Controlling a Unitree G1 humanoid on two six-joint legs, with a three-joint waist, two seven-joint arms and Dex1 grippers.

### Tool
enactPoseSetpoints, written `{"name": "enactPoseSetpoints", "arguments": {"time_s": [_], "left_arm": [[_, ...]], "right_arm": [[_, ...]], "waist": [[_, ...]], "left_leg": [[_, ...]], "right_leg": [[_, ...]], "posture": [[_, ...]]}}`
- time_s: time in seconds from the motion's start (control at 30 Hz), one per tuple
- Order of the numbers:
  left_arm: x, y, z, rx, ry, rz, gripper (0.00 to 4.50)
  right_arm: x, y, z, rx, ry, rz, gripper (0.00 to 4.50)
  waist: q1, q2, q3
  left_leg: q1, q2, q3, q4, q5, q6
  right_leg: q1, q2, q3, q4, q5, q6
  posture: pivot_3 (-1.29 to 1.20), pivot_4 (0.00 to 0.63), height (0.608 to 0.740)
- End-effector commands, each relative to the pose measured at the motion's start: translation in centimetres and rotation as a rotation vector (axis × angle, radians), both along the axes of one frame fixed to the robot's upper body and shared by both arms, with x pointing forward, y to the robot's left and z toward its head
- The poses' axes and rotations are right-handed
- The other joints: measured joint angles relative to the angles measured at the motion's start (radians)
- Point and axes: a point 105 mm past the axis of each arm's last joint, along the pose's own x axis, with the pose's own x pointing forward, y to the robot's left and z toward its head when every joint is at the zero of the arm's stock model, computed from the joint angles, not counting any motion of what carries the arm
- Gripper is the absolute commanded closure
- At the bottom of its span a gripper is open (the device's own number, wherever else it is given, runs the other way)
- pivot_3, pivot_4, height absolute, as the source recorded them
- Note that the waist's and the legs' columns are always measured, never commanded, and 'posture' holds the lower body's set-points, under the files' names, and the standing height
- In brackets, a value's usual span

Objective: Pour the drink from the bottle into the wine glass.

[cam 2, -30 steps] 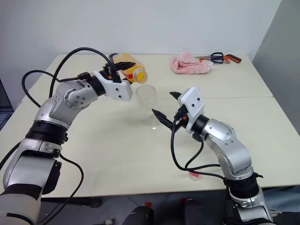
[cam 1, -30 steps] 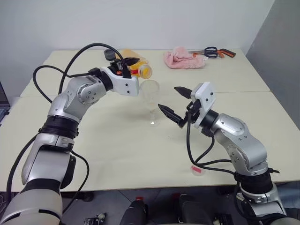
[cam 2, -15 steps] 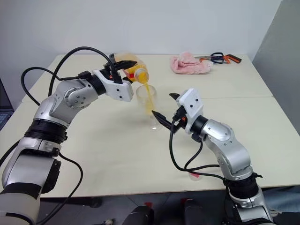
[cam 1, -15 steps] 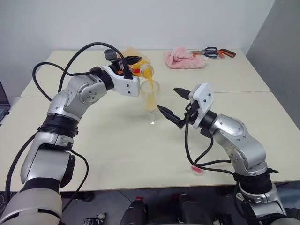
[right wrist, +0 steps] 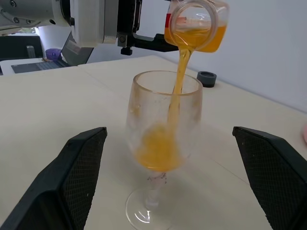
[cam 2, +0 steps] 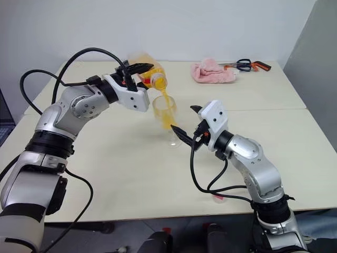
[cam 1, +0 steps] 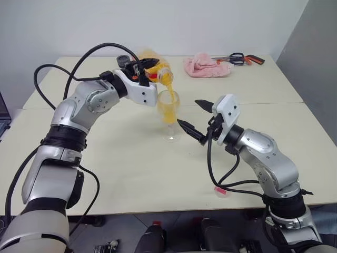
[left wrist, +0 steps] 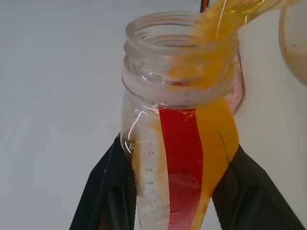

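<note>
My left claw [cam 1: 148,69] grips the tilted bottle [left wrist: 180,139] above the wine glass [right wrist: 163,143] on the tabletop [cam 1: 131,163]; drink [right wrist: 178,81] streams in. Its red label shows no readable writing. My right claw [right wrist: 168,191] gapes wide beside the glass.

Pink cloth [cam 1: 206,67], scissors [cam 1: 238,58], dark cap [right wrist: 206,78]

One bottle [cam 1: 156,74], one wine glass [cam 1: 168,113], one pink cloth [cam 1: 205,66], one pair of scissors [cam 1: 238,58], one small pink cap [cam 1: 221,191].
</note>
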Motion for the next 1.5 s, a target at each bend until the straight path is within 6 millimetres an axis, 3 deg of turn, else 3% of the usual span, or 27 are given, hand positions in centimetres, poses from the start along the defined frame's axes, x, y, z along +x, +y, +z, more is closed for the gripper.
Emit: {"name": "enactPoseSetpoints", "arguments": {"time_s": [0.03,1.5], "left_arm": [[-0.49,0.00,2.54,-0.014,-0.083,-0.017,2.85],[-0.39,0.36,2.72,0.022,-0.107,-0.016,2.85]], "right_arm": [[-0.44,0.00,0.72,0.015,-0.033,0.016,0.00],[-0.71,0.27,0.56,0.005,-0.022,0.031,0.00]], "waist": [[0.000,0.000,0.000],[-0.001,0.000,0.000]], "left_leg": [[0.000,0.000,0.000,0.000,0.000,0.000],[0.000,0.000,0.003,0.001,0.000,0.000]], "right_leg": [[0.000,0.000,0.000,0.000,0.000,0.000],[0.000,0.000,0.000,0.001,0.000,0.000]], "posture": [[0.00,0.150,0.740],[0.00,0.150,0.740]]}}
